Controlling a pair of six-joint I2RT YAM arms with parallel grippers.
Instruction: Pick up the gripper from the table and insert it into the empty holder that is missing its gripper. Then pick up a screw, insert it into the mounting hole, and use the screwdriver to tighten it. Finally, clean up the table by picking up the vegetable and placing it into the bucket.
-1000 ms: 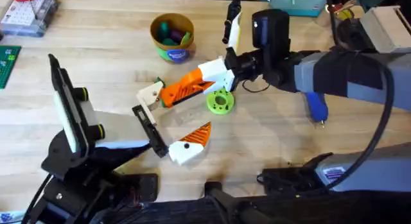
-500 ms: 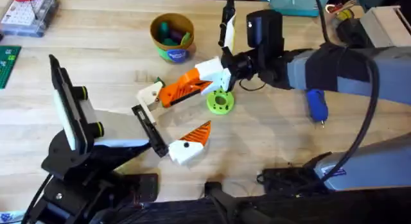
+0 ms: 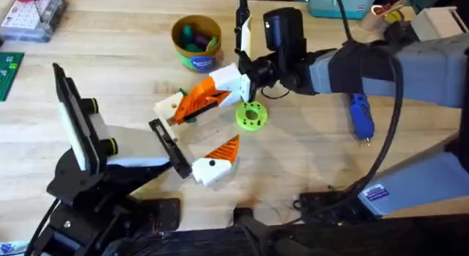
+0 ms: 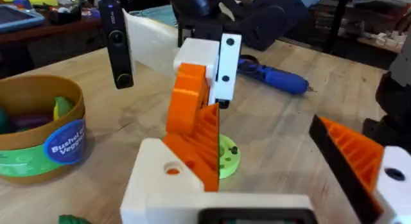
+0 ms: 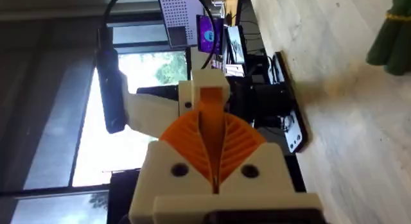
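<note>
At the far left of the light wooden plank table [image 3: 132,72], the left arm's two-finger gripper [image 3: 172,150] lies low over the boards, with an orange ribbed finger [image 3: 165,142] pointing toward the centre; its jaws stand apart. At one end of its black bar is one of its own jaws, a wedge with a white blocky base, an orange ribbed triangular finger and one small black dot, mounted on the gripper. Farther back stands the small round yellow-orange bucket [image 3: 196,42], holding coloured toy pieces; its blue-and-white label band reads "Bushel of Veggies" in part in the left wrist view [image 4: 64,149]. Below it, a small dark green vegetable piece [image 3: 189,118] shows at the edge of the cream-coloured holder block [image 3: 169,105] of the left gripper's other jaw, beside the right gripper's longer orange ribbed fingers on white bases [image 3: 209,93], tilted upward to the right. Just beside it lies a lime-green round disc with a centre hole [image 3: 251,116]. The right arm's gripper [image 3: 253,71] is that orange and white assembly; its fingers are closed together. To the right, well apart from both grippers, lies the screwdriver [image 3: 360,116], thick bright blue handle, thin metal tip toward the near edge.
</note>
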